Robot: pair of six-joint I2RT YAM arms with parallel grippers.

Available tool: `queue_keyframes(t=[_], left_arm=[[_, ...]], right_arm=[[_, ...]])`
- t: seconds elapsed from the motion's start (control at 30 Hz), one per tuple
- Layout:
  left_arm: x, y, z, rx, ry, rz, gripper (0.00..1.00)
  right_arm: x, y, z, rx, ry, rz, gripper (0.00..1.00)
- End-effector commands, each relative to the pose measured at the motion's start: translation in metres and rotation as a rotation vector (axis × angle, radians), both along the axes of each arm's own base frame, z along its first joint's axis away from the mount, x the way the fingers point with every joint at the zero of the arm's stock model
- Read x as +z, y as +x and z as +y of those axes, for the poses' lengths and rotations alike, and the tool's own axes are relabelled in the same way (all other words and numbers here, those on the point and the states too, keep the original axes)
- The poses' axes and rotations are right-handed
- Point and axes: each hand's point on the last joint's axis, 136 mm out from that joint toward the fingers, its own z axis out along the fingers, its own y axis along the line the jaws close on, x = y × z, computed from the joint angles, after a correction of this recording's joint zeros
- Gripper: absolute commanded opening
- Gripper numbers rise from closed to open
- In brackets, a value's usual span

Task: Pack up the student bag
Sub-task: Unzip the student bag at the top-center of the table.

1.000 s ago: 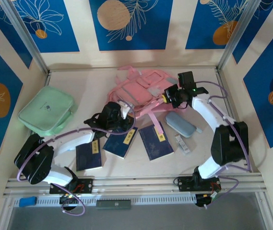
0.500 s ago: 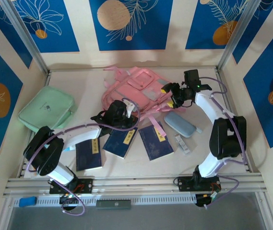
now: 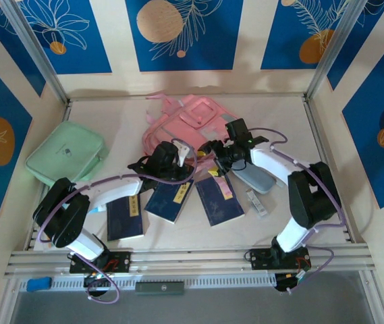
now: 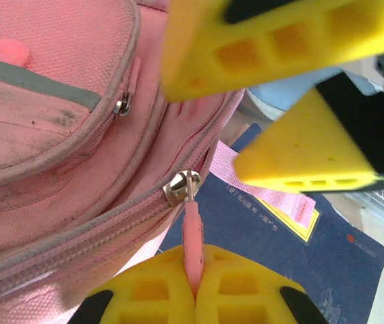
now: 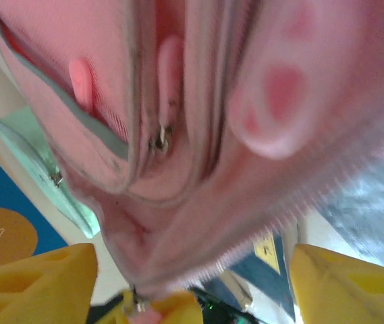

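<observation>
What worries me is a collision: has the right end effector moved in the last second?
Yes. The right end effector swung left and nearer, from beyond the grey-blue case to its left, at the student bag.

Robot lab cell, pale table (image 3: 117,111) walled by blue floral panels (image 3: 181,47), aluminium frame posts (image 3: 35,50), arm bases (image 3: 278,258) bolted to rail (image 3: 192,260).

The right hand (image 3: 208,148) has swung from the student bag's (image 3: 185,125) right side to its near edge, jaws now apart, beside the left hand (image 3: 177,155). The bag has slid left.
</observation>
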Motion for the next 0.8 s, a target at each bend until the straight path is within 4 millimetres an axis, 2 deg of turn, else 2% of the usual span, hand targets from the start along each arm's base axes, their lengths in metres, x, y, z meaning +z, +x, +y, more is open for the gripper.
queue_keyframes(t=[0.0,0.07,0.17,0.3,0.43,0.6,0.77], left_arm=[[0.033,0.006,-0.015,-0.021,-0.068,-0.060,0.00],[0.032,0.005,-0.016,-0.024,-0.066,-0.057,0.00],[0.032,0.003,-0.013,-0.020,-0.051,-0.053,0.00],[0.030,0.000,0.000,0.000,-0.004,-0.049,0.00],[0.022,-0.010,0.021,0.040,0.059,-0.007,0.00],[0.000,-0.025,0.053,0.095,0.137,0.069,0.00],[-0.010,-0.026,0.071,0.144,0.168,0.122,0.00]], right_arm=[[0.009,0.026,0.012,-0.028,-0.008,-0.057,0.65],[0.001,0.031,0.012,-0.027,-0.031,-0.049,0.55],[0.001,0.041,0.011,-0.011,-0.060,-0.092,0.39],[0.012,0.050,0.011,0.068,-0.114,-0.160,0.19],[0.028,0.057,0.003,0.158,-0.147,-0.271,0.06],[0.040,0.078,-0.029,0.194,-0.169,-0.358,0.01],[0.041,0.100,-0.051,0.210,-0.169,-0.331,0.00]])
